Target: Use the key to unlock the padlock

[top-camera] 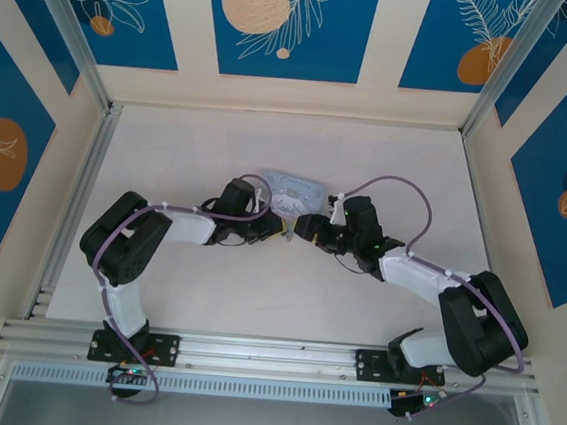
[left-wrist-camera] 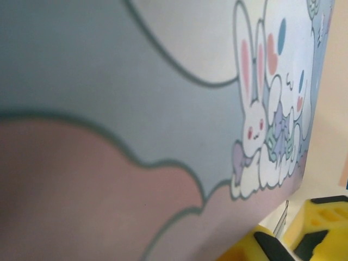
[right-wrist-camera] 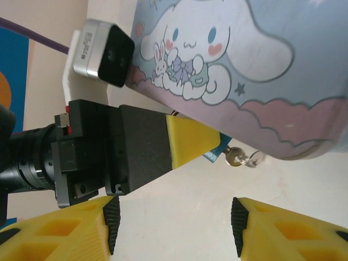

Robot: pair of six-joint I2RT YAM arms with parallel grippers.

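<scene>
The padlock [right-wrist-camera: 212, 154] shows as a small blue corner sticking out from between the yellow fingertips of my left gripper [right-wrist-camera: 206, 145], which is shut on it. A small silver key [right-wrist-camera: 232, 158] juts from the padlock's end, with a thin wire ring [right-wrist-camera: 253, 159] hanging on it. My right gripper [right-wrist-camera: 175, 225] stands open just in front of the key, a short gap away, with nothing between its black pads [right-wrist-camera: 112, 223]. From above, the left gripper [top-camera: 280, 230] and the right gripper [top-camera: 302, 227] meet tip to tip at the middle of the table.
A pale blue tin box [right-wrist-camera: 261, 65] with a cartoon rabbit print lies right behind the padlock and key, almost touching them. From above, this tin box [top-camera: 298, 188] sits just beyond both grippers. The left wrist camera is pressed close to the tin box [left-wrist-camera: 163, 109].
</scene>
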